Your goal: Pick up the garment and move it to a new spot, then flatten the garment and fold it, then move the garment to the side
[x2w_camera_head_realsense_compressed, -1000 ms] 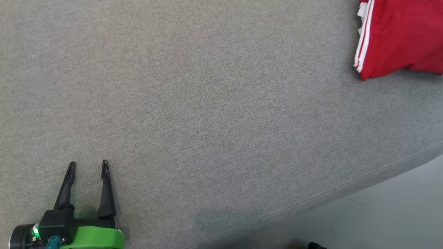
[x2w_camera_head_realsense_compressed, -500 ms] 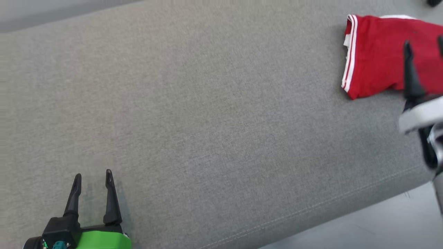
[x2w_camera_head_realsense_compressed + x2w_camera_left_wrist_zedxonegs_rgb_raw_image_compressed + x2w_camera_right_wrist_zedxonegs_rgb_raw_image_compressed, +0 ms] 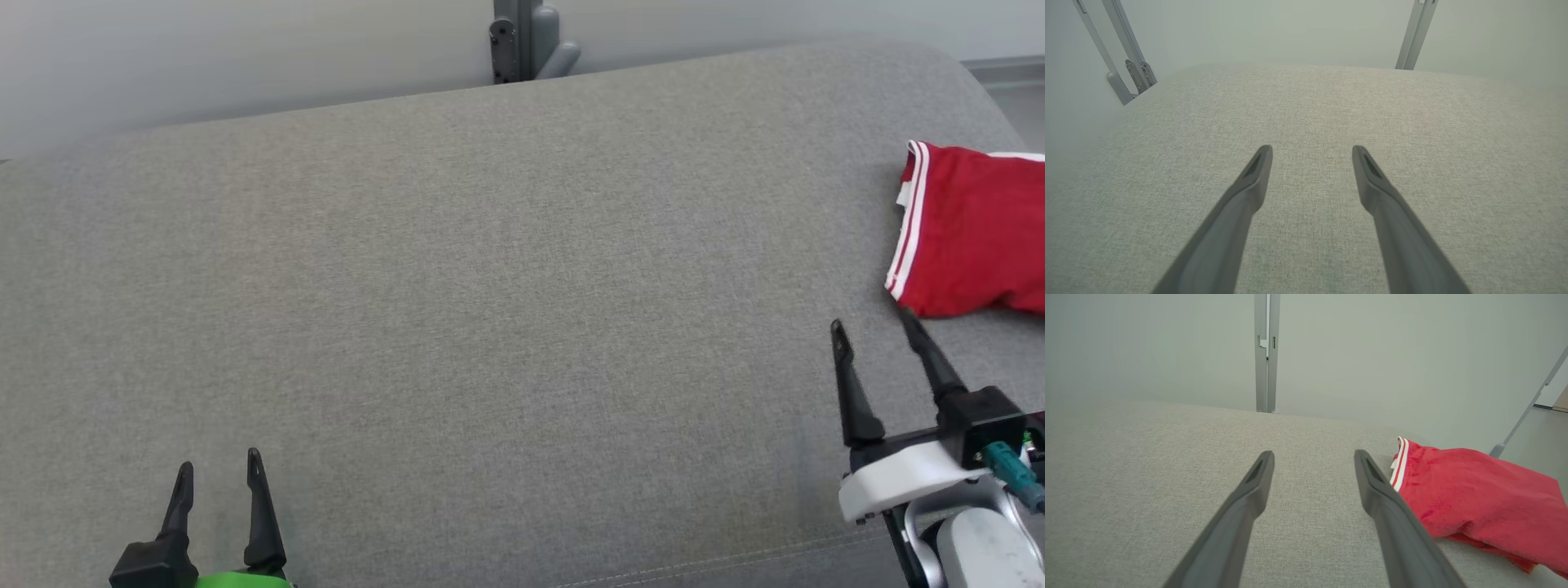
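Cushion: we see a wide grey fabric cushion [image 3: 490, 286] across most of the head view. Its far edge now runs along the top, where half a second ago it cut only the upper left corner. The camera has tilted up, so we do not count this as a move of the things.
Wall: a pale wall [image 3: 204, 57] now sits in the top band of the frame.
Garment: the red garment [image 3: 971, 245], with white stripes on its hem, lies bunched on the cushion at the right edge, partly cut off. It was near that edge before too, but higher in the frame.
Right gripper: the right gripper [image 3: 870, 320] is at the lower right with its fingers spread wide and nothing between them. Its outer fingertip is just beside the garment's lower left corner, and we cannot tell whether they touch. Half a second ago it stood blurred at the right edge, in front of the garment.
Left gripper: the left gripper [image 3: 220, 459] is at the lower left, as before. Its fingers are parted and empty over bare fabric.
Post: a grey metal post [image 3: 522, 37] has newly come into view at top centre, behind the cushion.
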You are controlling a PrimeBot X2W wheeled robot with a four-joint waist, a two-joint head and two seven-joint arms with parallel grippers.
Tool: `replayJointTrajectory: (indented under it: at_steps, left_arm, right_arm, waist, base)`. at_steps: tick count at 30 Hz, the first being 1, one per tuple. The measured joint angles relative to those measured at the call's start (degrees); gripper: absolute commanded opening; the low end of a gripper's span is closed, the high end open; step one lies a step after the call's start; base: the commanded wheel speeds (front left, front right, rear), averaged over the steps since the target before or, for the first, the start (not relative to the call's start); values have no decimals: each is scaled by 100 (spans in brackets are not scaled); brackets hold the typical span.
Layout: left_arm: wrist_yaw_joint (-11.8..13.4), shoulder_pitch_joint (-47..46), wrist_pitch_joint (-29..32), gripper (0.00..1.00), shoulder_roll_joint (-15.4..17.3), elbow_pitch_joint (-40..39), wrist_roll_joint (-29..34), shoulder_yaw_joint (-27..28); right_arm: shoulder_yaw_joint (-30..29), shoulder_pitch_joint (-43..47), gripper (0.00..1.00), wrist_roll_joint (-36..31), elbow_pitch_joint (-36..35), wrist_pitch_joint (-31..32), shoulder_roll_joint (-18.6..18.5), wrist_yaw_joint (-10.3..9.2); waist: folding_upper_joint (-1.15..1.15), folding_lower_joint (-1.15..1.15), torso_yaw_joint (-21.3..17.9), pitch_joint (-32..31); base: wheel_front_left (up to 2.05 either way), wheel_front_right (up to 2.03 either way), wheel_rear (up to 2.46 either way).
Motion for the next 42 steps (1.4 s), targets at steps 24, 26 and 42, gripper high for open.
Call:
replayJointTrajectory:
  at_steps: [24, 26, 42]
  left_arm:
    - [2, 3, 0, 100, -15, 24, -147, -137]
    - [9, 6, 0, 100, -16, 18, -151, -140]
    - [25, 48, 0, 100, -16, -19, -197, -127]
  right_arm:
    - [-110, 241, 100, -526, 505, 0, 449, 1]
    - [-98, 230, 100, -525, 524, 0, 447, 1]
    - [-48, 219, 100, -444, 622, 0, 424, 1]
  waist:
    - [0, 0, 717, -335]
    - [0, 0, 732, -338]
    - [0, 0, 702, -409]
  base:
    - [0, 0, 0]
    - [0, 0, 0]
    - [0, 0, 0]
